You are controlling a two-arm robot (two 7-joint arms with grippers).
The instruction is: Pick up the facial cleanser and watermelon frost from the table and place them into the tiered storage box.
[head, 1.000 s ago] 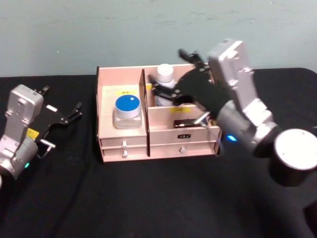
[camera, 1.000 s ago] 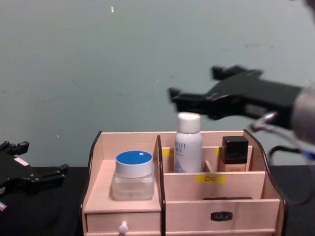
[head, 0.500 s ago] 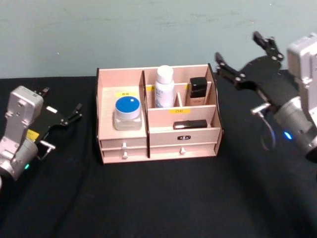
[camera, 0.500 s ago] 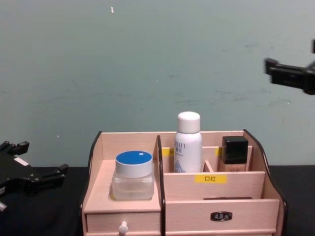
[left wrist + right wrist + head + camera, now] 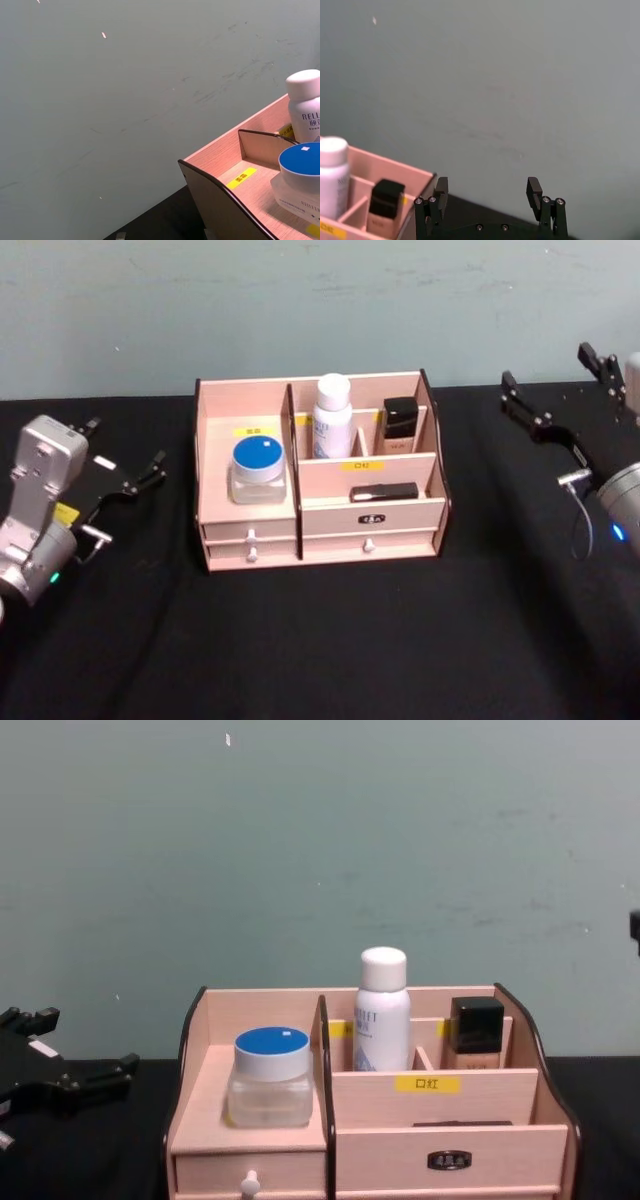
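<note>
The right claw (image 5: 560,405) hung above the black counter (image 5: 330,640) well to the right of the tiered storage box (image 5: 372,523), its fingers spread wide and empty; the right wrist view showed both fingertips (image 5: 440,186) parted with nothing between them. The left claw (image 5: 125,475) rested low at the counter's left side, apart from the box, also spread and empty. Inside the box, a white bottle (image 5: 332,417), likely the facial cleanser, stood upright in a rear compartment, a dark-capped bottle (image 5: 400,425) stood just beside it, a blue-lidded jar (image 5: 257,466) sat in the left compartment, and a small dark item (image 5: 384,492) lay in the front tier. Which of these was the watermelon frost could not be told. The task looked essentially done. A careless sweep of the right arm back across the box could knock over the tall bottle.
</note>
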